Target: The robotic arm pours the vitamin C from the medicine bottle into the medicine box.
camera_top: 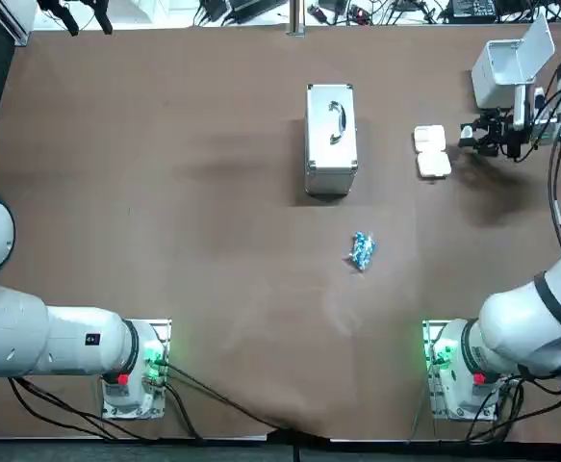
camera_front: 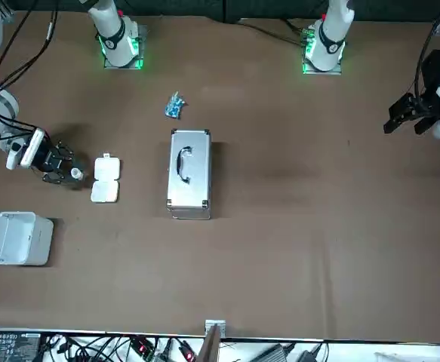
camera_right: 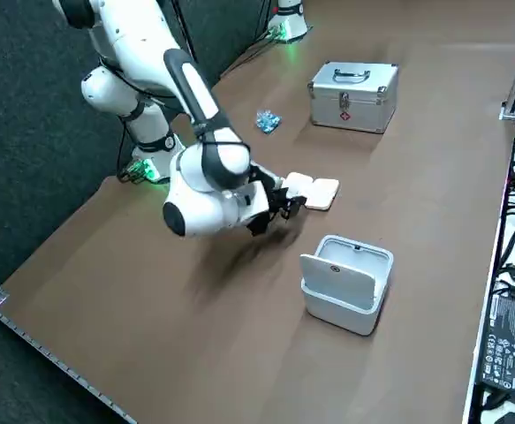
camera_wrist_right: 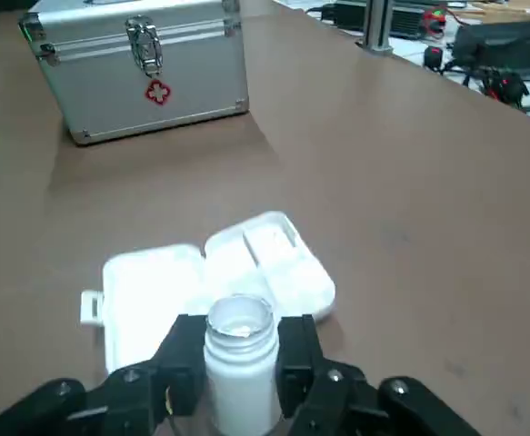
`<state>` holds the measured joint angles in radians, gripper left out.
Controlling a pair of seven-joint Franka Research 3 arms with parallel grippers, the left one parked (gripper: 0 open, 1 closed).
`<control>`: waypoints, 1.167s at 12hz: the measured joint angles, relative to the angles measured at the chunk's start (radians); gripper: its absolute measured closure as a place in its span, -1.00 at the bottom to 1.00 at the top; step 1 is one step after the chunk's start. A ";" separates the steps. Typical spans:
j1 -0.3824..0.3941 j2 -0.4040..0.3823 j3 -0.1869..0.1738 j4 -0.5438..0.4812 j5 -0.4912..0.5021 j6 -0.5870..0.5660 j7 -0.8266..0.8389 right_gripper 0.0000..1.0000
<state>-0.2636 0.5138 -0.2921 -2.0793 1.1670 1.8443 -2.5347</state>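
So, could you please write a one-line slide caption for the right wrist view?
Right hand grips the uncapped medicine bottle beside the open medicine box, silver case beyond.

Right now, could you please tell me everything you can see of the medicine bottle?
The medicine bottle is a small white cylinder, plastic by its look, with no cap on it. Its mouth is open and something pale shows inside. It stands upright, clamped on both sides by the right gripper, toward the far right of the table. The open white medicine box lies just beyond it. Whether its base rests on the table cannot be seen.
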 joint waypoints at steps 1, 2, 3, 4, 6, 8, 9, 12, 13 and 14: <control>-0.013 0.012 0.000 0.000 0.003 -0.006 -0.003 0.15; -0.023 0.025 0.000 0.001 0.014 -0.016 -0.009 0.15; -0.030 0.037 0.000 0.003 0.033 -0.031 -0.026 0.15; -0.034 0.051 0.000 0.009 0.048 -0.047 -0.043 0.15; -0.037 0.086 0.000 0.027 0.071 -0.071 -0.063 0.15; -0.037 0.112 0.000 0.042 0.084 -0.080 -0.069 0.15; -0.037 0.121 0.000 0.047 0.090 -0.083 -0.069 0.15; -0.037 0.145 0.000 0.051 0.103 -0.086 -0.072 0.15; -0.037 0.150 0.000 0.051 0.104 -0.086 -0.072 0.15; -0.037 0.159 0.000 0.051 0.105 -0.086 -0.072 0.15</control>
<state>-0.3010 0.6726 -0.2921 -2.0279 1.2719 1.7582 -2.6067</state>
